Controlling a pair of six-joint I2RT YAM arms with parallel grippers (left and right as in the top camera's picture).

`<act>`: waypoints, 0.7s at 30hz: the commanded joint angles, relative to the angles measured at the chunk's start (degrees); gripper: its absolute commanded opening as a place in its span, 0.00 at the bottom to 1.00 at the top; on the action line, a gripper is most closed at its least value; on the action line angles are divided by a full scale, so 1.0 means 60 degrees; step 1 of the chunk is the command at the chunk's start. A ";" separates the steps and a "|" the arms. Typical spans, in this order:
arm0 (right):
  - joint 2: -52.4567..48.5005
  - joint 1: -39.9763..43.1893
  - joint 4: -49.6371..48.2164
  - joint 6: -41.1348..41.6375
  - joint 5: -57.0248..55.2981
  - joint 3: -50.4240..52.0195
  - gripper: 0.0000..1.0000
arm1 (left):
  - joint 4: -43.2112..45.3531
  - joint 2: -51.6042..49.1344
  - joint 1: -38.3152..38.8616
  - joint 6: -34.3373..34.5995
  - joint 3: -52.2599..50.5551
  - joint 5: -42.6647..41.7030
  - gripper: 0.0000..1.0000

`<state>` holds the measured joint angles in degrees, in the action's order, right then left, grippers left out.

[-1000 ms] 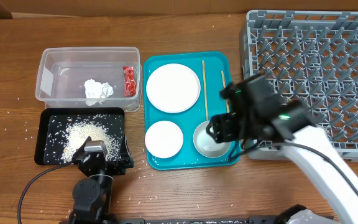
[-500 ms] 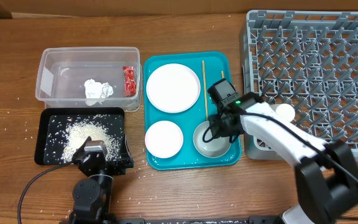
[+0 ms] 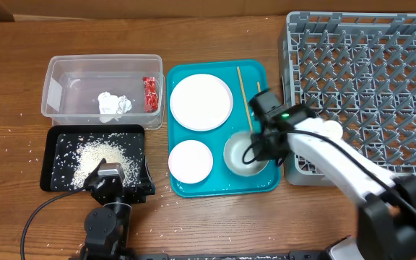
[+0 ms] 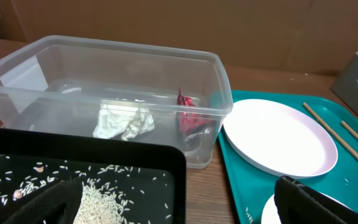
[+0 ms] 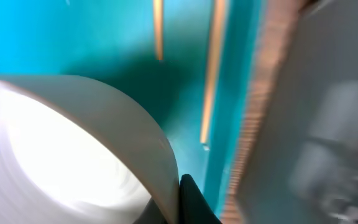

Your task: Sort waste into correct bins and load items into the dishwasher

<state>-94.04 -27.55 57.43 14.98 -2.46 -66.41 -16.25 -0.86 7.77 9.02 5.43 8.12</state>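
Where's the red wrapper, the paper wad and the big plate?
red wrapper [image 3: 149, 94], overhead view, its middle.
paper wad [image 3: 113, 104], overhead view, its middle.
big plate [image 3: 201, 101], overhead view, its centre.

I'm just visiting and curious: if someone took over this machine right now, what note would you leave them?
Left claw: open, empty, by the black tray.
Right claw: at the rim of the bowl on the teal tray; grip unclear.
Done: red wrapper and paper wad in the clear tub; rice in the black tray.
To do: bowl, large plate, smaller plate, chopsticks, all on the teal tray; dish rack holds a round white item.
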 commanded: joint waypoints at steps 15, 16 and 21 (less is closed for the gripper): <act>0.3807 0.0758 -0.0393 0.0007 -0.5089 -0.0849 0.04 | 0.0040 0.0098 -0.0069 0.0102 -0.0076 -0.0040 1.00; 0.3803 0.0754 -0.0364 0.0007 -0.4663 -0.0849 0.04 | 0.0040 0.0098 -0.0069 0.0102 -0.0076 -0.0040 1.00; 0.3603 0.0736 0.0036 0.0007 -0.1126 -0.0809 0.04 | 0.0040 0.0098 -0.0069 0.0102 -0.0076 -0.0044 1.00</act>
<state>-71.57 -22.98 57.12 14.96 -22.35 -70.30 -16.25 -0.86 7.77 9.02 5.26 8.12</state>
